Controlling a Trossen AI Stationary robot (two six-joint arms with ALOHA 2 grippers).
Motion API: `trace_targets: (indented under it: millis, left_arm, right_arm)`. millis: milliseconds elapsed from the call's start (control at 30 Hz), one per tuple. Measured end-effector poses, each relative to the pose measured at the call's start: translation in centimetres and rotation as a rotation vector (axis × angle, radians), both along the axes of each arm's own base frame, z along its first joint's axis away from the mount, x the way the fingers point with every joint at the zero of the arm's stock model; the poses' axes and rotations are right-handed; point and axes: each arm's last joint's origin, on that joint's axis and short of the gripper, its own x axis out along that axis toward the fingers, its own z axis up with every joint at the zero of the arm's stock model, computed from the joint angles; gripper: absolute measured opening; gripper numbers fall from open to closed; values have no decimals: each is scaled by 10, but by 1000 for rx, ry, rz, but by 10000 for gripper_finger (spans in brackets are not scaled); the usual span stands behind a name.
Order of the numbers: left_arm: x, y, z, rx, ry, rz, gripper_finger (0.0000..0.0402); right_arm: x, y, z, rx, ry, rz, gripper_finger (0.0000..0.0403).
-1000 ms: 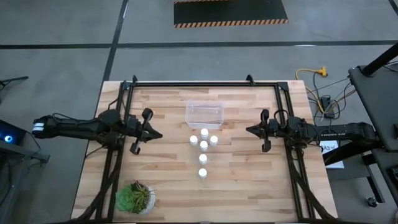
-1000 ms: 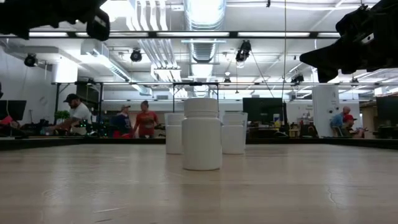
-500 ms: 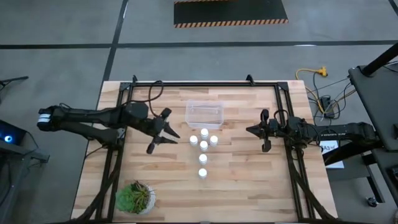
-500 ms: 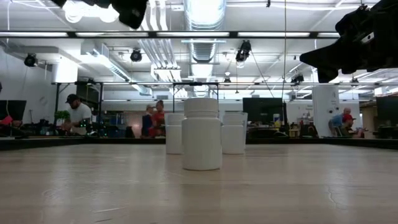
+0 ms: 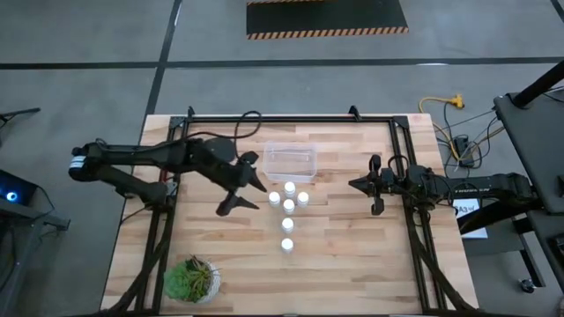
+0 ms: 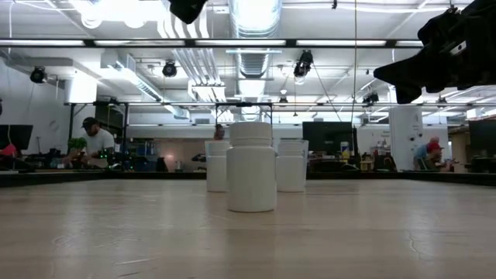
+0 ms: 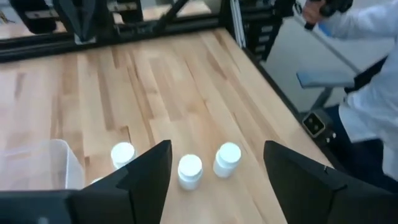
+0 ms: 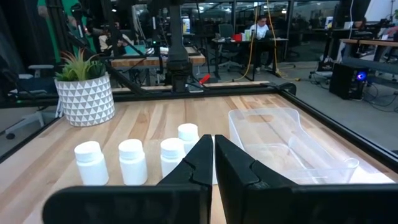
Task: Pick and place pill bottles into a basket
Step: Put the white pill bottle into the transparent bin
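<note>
Just ahead of the left gripper [image 5: 248,187], whose jaws are spreading wide and holding nothing, the pill bottles [image 5: 289,208] are standing in a little bunch on the table [image 5: 352,255]. Beyond the jaws' far side, the basket [image 5: 290,160] is sitting close to the bottles. Way across, the right gripper [image 5: 353,184] is waiting with jaws squeezed tight together.

Bare wood lay open across the lower middle and right of the table [image 5: 352,264]. At centre the pill bottles [image 5: 288,204] clustered tightly, leaving little room between them. The basket [image 5: 290,160] stood just above them, and the potted plant [image 5: 191,280] blocked the lower left corner.
</note>
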Motion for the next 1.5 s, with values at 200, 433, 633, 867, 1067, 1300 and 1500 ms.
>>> trace_targets:
  millis: [200, 433, 633, 867, 1067, 1300, 1500]
  left_arm:
    - [13, 0, 19, 40, 87, -28, 238]
    - [12, 0, 50, 96, 87, -35, 238]
    - [11, 0, 75, 123, 91, -10, 238]
    - [20, -1, 100, 145, 161, 6, 238]
    - [33, -9, 110, 154, 232, -26, 238]
    - [49, -28, 103, 226, 313, -92, 238]
    - [54, -43, 98, 277, 327, -117, 238]
  right_arm:
    - [0, 0, 0, 0, 0, 0, 9]
    - [0, 0, 0, 0, 0, 1, 9]
    - [0, 0, 0, -13, 0, 1, 9]
    - [0, 0, 0, -26, 0, 1, 9]
    - [0, 0, 0, -26, 1, 1, 9]
    - [0, 0, 0, -26, 1, 1, 9]
    - [0, 0, 0, -26, 1, 1, 9]
